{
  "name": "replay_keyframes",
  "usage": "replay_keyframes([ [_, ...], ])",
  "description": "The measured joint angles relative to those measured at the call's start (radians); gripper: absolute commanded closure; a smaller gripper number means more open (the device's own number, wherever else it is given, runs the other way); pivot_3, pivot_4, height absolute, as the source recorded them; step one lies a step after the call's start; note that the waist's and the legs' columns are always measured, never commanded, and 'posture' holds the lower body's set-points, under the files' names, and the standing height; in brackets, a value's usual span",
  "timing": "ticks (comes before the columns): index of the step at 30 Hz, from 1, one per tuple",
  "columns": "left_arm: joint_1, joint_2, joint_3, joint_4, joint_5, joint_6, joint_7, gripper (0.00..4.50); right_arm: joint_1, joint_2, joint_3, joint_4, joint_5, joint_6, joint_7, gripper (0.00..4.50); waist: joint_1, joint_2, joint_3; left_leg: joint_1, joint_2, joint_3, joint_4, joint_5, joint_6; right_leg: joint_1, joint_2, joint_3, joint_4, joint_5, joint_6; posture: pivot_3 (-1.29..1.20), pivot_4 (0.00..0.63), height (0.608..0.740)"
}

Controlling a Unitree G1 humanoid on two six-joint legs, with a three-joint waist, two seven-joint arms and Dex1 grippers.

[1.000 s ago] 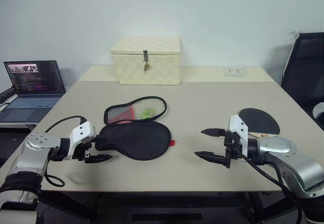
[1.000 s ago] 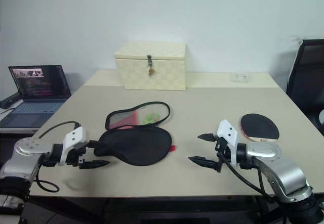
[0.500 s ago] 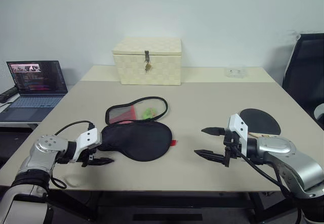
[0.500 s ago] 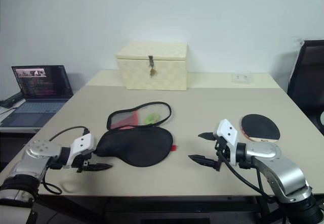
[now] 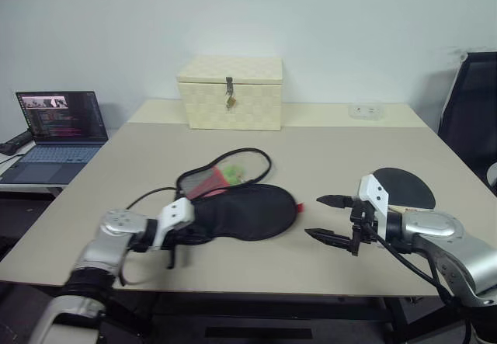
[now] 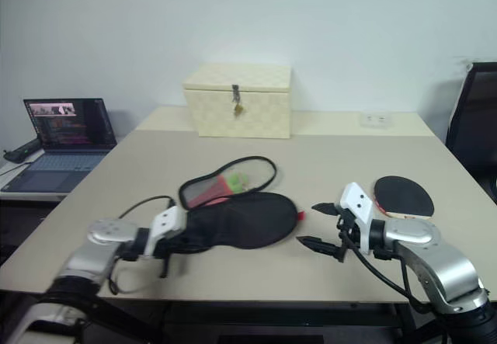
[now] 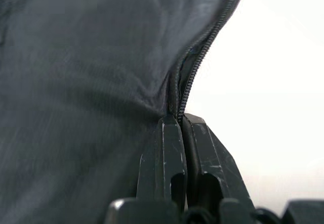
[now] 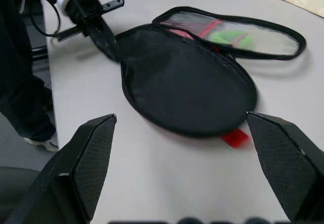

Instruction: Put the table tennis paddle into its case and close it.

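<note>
on table (image 5: 311, 146), unzipped case (image 5: 252, 212) (seemingly empty)

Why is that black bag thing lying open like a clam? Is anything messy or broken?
Nothing looks broken or spilled. The case lies unzipped, its mesh flap folded out flat behind it. The left pincer is shut on its zipper edge. The paddle sits apart near the table's right side, not yet inside.

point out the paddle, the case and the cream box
table tennis paddle (image 5: 400, 186), left eye view, black rubber face.
case (image 5: 252, 210), left eye view, black fabric half.
cream box (image 6: 241, 111), right eye view, front wall by the latch.
</note>
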Motion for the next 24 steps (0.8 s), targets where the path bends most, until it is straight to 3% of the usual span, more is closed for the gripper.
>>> replay_keyframes([
  [6, -0.068, -0.215, -0.066, -0.055, 0.017, 0.178, 0.163, 4.44, 0.025, -0.036, -0.01, 0.0, 0.001, 0.0, 0.027, 0.0, -0.001, 0.0, 0.0, -0.001, 0.0, 0.0, 0.003, 0.0, 0.0, 0.0, 0.002, -0.001, 0.001, 0.001, 0.001, 0.0, 0.15, 0.74],
  [11, -0.147, -0.314, -0.087, -0.002, 0.034, 0.228, 0.253, 4.44, 0.026, -0.054, -0.029, -0.002, 0.002, 0.002, 0.032, 0.0, -0.007, 0.0, 0.0, -0.001, 0.0, 0.002, 0.003, 0.0, 0.0, 0.0, 0.002, -0.001, 0.0, 0.001, 0.002, 0.0, 0.15, 0.74],
  [16, -0.145, -0.325, -0.086, 0.003, 0.031, 0.262, 0.287, 2.78, 0.054, -0.058, -0.039, -0.019, 0.01, 0.036, 0.01, 0.0, -0.015, 0.0, 0.0, 0.0, 0.001, 0.003, 0.003, 0.0, 0.0, -0.001, 0.003, 0.0, 0.001, 0.001, 0.002, 0.0, 0.15, 0.74],
  [20, -0.075, -0.303, -0.066, -0.121, -0.029, 0.349, 0.272, 1.32, 0.052, -0.044, -0.039, -0.034, 0.038, 0.094, -0.038, 0.0, -0.013, 0.0, 0.0, 0.0, 0.001, 0.002, 0.003, 0.0, 0.0, 0.0, 0.002, 0.0, 0.001, 0.001, 0.002, 0.0, 0.15, 0.74],
  [24, -0.013, -0.197, -0.003, -0.262, -0.142, 0.453, 0.204, 1.32, 0.033, 0.005, -0.043, -0.025, 0.052, 0.198, -0.13, 0.0, -0.016, 0.0, 0.0, 0.0, 0.002, 0.002, 0.003, 0.0, 0.0, -0.001, 0.003, 0.001, 0.001, 0.001, 0.002, 0.0, 0.15, 0.74],
])
